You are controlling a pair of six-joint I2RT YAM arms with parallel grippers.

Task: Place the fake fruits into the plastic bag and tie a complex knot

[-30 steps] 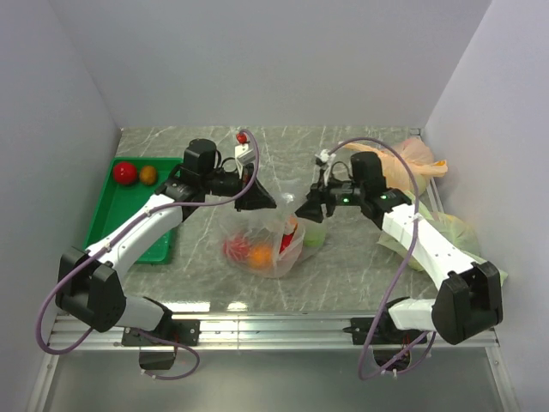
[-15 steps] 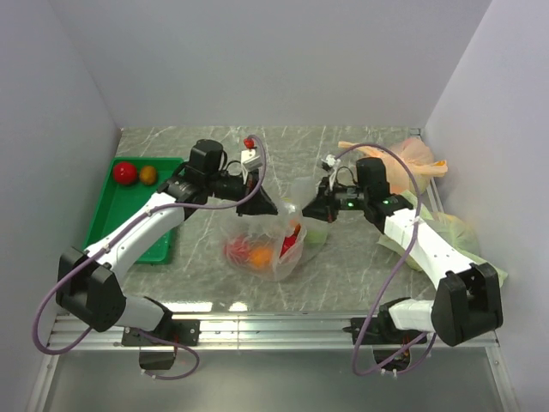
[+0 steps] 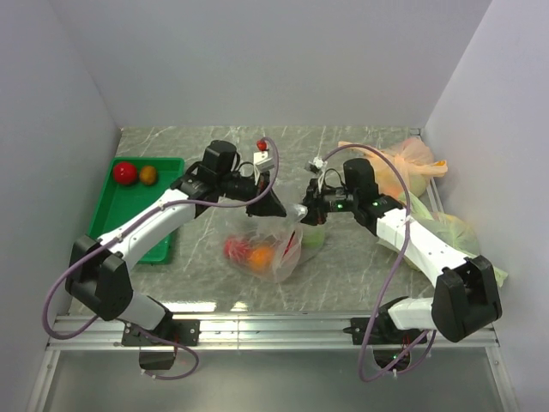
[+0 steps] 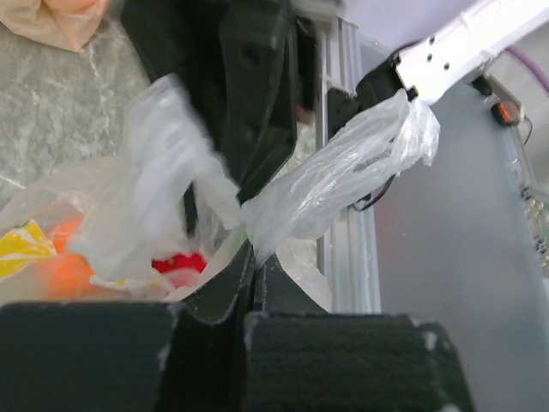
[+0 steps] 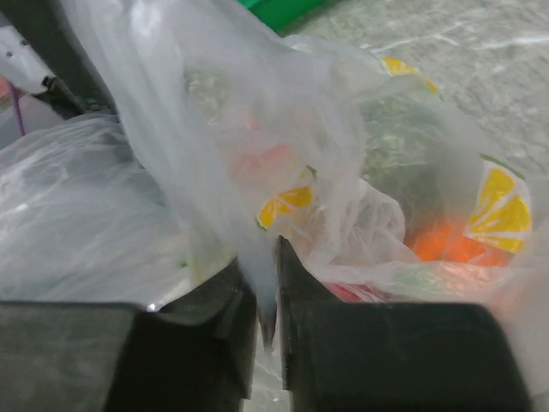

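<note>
The plastic bag (image 3: 273, 257) sits mid-table with red (image 3: 234, 249) and orange (image 3: 258, 255) fake fruits inside; a light green one (image 3: 313, 237) shows at its right side. Both grippers meet above the bag's mouth. My left gripper (image 3: 274, 206) is shut on a twisted handle strip (image 4: 334, 180) of the bag. My right gripper (image 3: 304, 213) is shut on another bunched fold of the bag (image 5: 249, 197). Through the plastic, the left wrist view shows a red fruit (image 4: 182, 262) and the right wrist view an orange one (image 5: 446, 245). A red ball (image 3: 125, 172) and an orange ball (image 3: 148, 175) lie in the green tray (image 3: 146, 245).
An orange-tinted bag (image 3: 403, 163) lies at the back right corner and a pale green bag (image 3: 450, 233) along the right wall, under the right arm. The green tray takes up the left side. White walls enclose the table on three sides.
The left gripper carried its handle strip rightward. The right gripper moved left and closed on the bag. The two grippers now stand close together over the bag.
</note>
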